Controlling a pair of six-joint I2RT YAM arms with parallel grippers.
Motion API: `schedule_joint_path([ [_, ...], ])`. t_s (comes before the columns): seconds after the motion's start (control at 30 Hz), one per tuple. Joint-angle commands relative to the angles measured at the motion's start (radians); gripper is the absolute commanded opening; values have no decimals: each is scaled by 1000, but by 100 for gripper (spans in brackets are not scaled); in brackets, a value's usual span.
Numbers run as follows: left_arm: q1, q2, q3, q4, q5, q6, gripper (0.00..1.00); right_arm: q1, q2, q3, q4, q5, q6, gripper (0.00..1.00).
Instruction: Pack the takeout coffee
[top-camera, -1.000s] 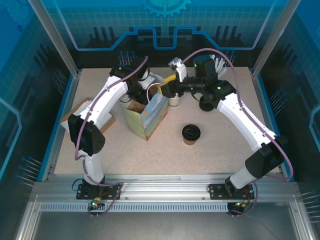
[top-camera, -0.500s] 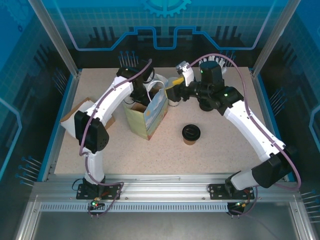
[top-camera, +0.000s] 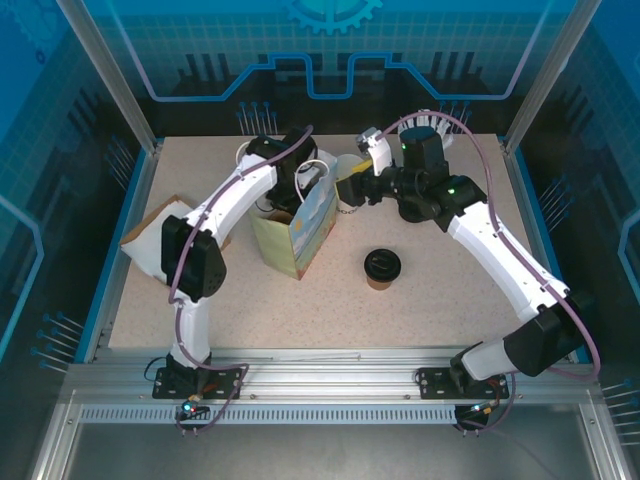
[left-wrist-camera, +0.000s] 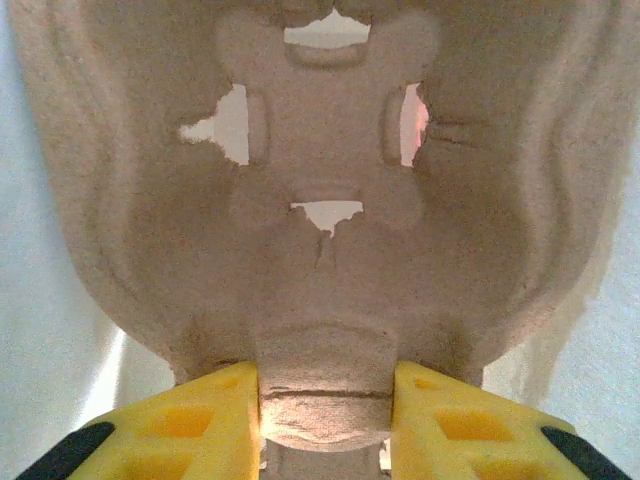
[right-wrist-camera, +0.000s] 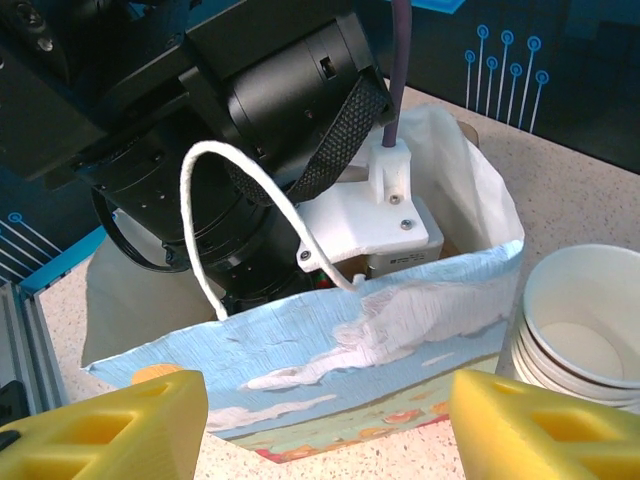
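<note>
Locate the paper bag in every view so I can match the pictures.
Top external: paper bag stands left of centre, open.
Left wrist: apparently its pale inner wall at the left edge, behind the pulp tray.
Right wrist: its blue printed side across the middle.
Shared landmark: white cup stack beside the bag.

Our left hand (left-wrist-camera: 325, 400), carrying the pulp cup carrier (left-wrist-camera: 320, 230), has gone down deeper into the paper bag (top-camera: 305, 235); our right hand (right-wrist-camera: 325, 425) has backed off its rim, jaws wider.

One pulp tray (left-wrist-camera: 320, 200) in left pincer (left-wrist-camera: 325, 400), one paper bag (right-wrist-camera: 350, 350) before right pincer (right-wrist-camera: 320, 425), one stack of white cups (right-wrist-camera: 580, 330) beside it, one takeout coffee (top-camera: 381, 266) apart from both.
</note>
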Motion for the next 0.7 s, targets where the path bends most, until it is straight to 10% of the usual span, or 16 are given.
schedule_joint_path([
  [0.0,-3,27,32,-28,-22,7,35,-16,-22,-9,-14,7,15,66],
  [0.67,-1,38,-135,74,-14,16,38,-23,-54,-57,-14,30,23,68],
])
